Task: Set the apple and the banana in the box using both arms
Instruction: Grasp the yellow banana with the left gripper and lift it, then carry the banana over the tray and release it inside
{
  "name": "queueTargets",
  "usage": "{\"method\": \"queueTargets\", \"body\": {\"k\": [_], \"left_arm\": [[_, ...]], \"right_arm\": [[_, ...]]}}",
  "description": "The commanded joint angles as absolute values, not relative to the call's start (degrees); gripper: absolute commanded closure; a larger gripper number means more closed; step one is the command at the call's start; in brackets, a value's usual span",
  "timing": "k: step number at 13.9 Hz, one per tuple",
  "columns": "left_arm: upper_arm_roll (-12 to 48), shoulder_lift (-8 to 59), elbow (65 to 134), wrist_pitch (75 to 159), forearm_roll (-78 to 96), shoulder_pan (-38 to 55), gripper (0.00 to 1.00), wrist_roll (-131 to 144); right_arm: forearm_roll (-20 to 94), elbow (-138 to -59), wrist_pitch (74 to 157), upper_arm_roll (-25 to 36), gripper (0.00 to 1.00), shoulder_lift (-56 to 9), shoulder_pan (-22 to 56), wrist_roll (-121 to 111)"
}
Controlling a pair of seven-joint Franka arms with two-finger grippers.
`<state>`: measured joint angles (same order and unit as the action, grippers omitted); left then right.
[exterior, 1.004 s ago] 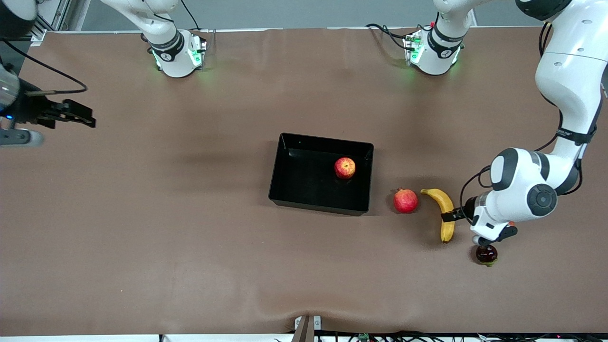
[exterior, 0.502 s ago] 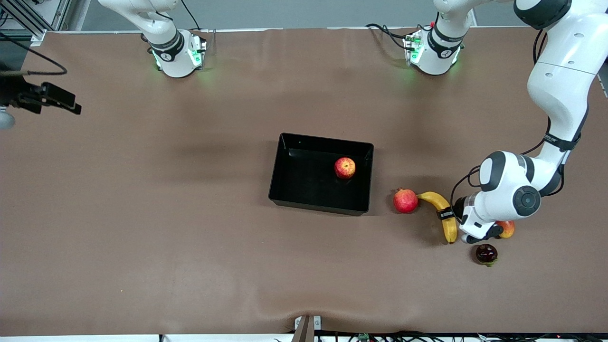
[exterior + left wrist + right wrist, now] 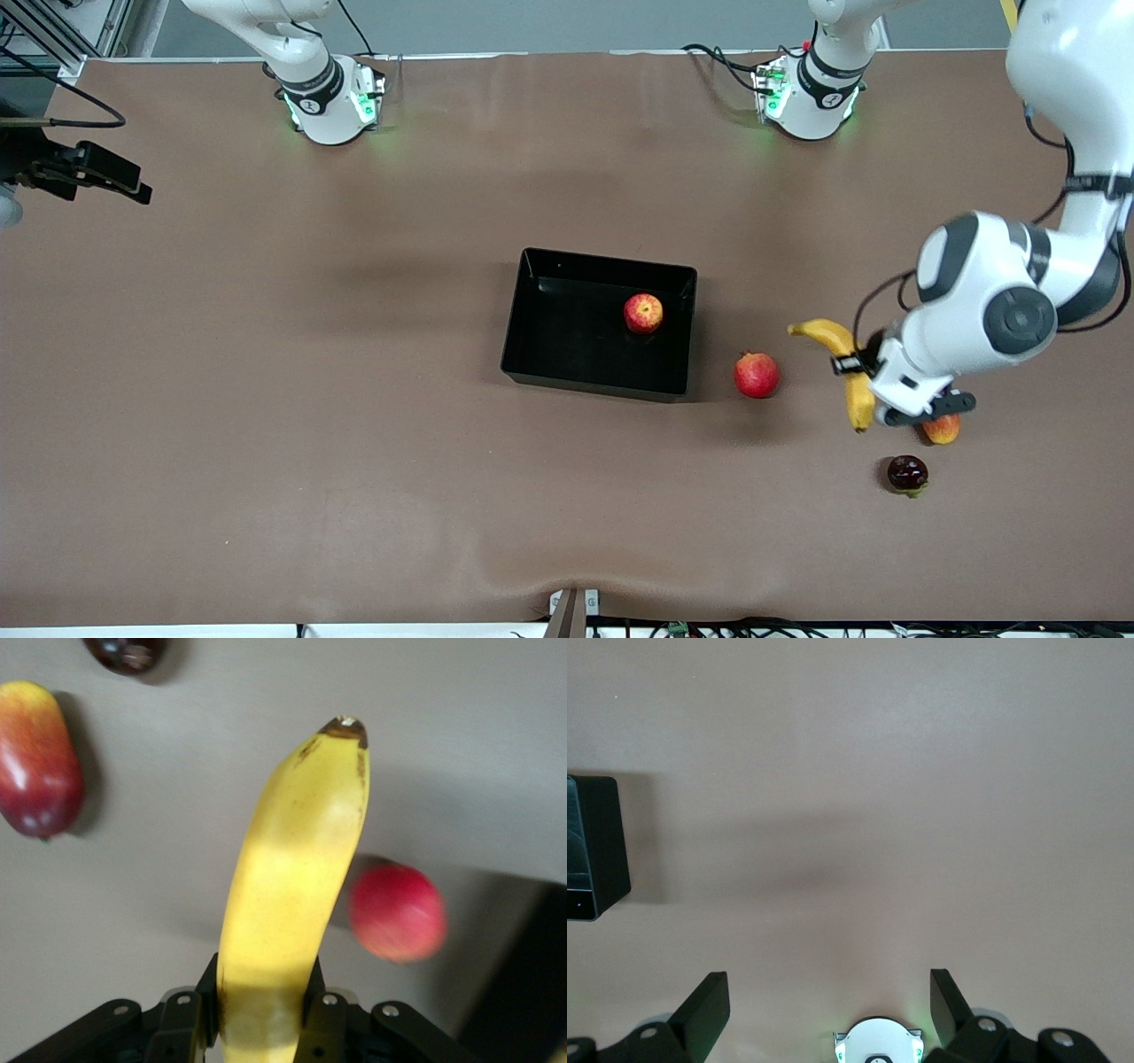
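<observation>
The red and yellow apple [image 3: 643, 313] lies in the black box [image 3: 567, 354] at mid-table. My left gripper [image 3: 849, 365] is shut on the yellow banana [image 3: 842, 359] and holds it in the air over the table, between the pinkish-red crowned fruit [image 3: 756, 374] and the mango [image 3: 942, 429]. In the left wrist view the banana [image 3: 288, 877] stands out from between the fingers [image 3: 182, 1028]. My right gripper [image 3: 111, 173] is open and empty, held high at the right arm's end of the table. In the right wrist view its gripper [image 3: 828, 997] shows the box's corner [image 3: 594, 850].
The pinkish-red crowned fruit [image 3: 397, 912] lies between the box and the banana. The red-and-yellow mango [image 3: 37, 757] and a dark purple fruit [image 3: 907, 473] lie near the left arm's end, nearer the front camera. The arms' bases [image 3: 330, 97] stand along the table's back edge.
My left gripper closed on the banana and lifted it off the table, away from the crowned fruit. The mango came into view. My right gripper drew back toward the table's end.
</observation>
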<state>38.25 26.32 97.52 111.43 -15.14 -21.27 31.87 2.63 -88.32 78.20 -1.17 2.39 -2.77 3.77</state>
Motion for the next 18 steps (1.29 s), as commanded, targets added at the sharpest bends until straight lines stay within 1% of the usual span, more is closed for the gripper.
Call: {"method": "queueTargets", "body": {"k": [1, 4, 6, 8, 10, 13, 15, 18], "left_arm": [[44.19, 26.62, 99.32, 111.53, -14.68, -19.35, 1.0, 43.28], [44.74, 28.64, 98.0, 112.85, -14.94, -10.49, 1.0, 52.01], [44.56, 31.8, 95.72, 115.13, -15.29, -4.6, 1.0, 54.65], [43.08, 35.4, 93.62, 117.67, -15.38, 1.29, 1.0, 57.2], [40.18, 37.87, 92.03, 119.09, -17.65, 7.35, 1.0, 60.1], [34.3, 41.82, 88.43, 122.42, -18.46, 15.53, 1.0, 63.8], [31.83, 44.11, 86.49, 124.53, -18.46, 18.88, 1.0, 64.07], [27.7, 47.54, 86.4, 129.36, -18.46, 22.75, 1.0, 63.81]], "right_arm": [[2.55, -88.77, 78.22, -0.44, 0.0, 3.16, -1.41, 4.75], [2.37, -88.77, 77.96, -0.09, 0.0, 3.16, -0.79, 4.66], [2.11, -88.77, 77.7, -0.09, 0.0, 3.16, -1.23, 4.57], [2.11, -88.77, 77.61, -0.09, 0.0, 3.25, -1.41, 4.31], [2.02, -88.86, 77.61, -0.26, 0.0, 3.25, -1.32, 4.13], [1.59, -88.77, 77.52, -0.26, 0.0, 3.25, -1.32, 3.78], [1.49, -88.77, 76.12, -0.53, 0.0, 3.25, -1.06, 3.95], [1.49, -88.77, 75.94, 0.0, 0.0, 3.16, -1.49, 3.69]]}}
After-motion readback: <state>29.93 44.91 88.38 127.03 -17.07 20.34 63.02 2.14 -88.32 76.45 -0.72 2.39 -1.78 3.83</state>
